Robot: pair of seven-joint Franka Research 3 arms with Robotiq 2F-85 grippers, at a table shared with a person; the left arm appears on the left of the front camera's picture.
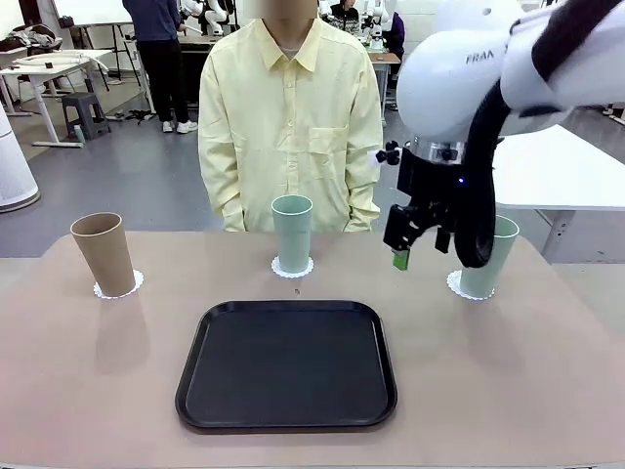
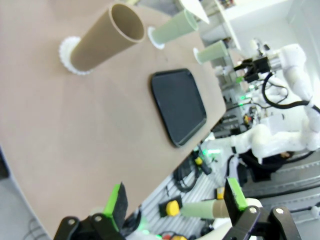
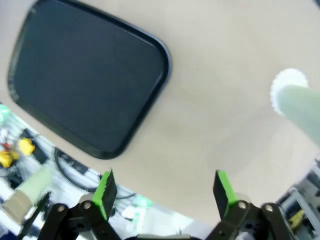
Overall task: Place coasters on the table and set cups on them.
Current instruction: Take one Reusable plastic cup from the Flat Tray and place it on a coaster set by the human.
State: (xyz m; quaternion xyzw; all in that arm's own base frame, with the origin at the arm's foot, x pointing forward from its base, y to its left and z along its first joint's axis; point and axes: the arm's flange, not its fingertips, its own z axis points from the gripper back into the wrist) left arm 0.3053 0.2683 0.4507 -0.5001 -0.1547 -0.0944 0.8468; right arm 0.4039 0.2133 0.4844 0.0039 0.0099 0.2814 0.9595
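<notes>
Three cups stand upright on the table [image 1: 508, 381], each on a white lacy coaster: a tan cup [image 1: 103, 252] on the left coaster [image 1: 118, 286], a mint cup [image 1: 292, 233] in the middle, and a second mint cup [image 1: 491, 259] on the right, partly behind my right arm. Between those two mint cups my right gripper [image 1: 402, 256] hangs above the table, apart from both; it stands open and empty [image 3: 164, 190], with a mint cup [image 3: 300, 107] and its coaster [image 3: 285, 82] at the picture's right. My left gripper [image 2: 175, 197] is open and empty, off the table's edge, far from the tan cup [image 2: 105, 39].
A black rounded tray [image 1: 286, 363] lies bare near the table's front middle. A person in a pale yellow shirt [image 1: 288, 117] stands at the far side behind the middle cup. A white-topped table [image 1: 562, 166] stands at the back right.
</notes>
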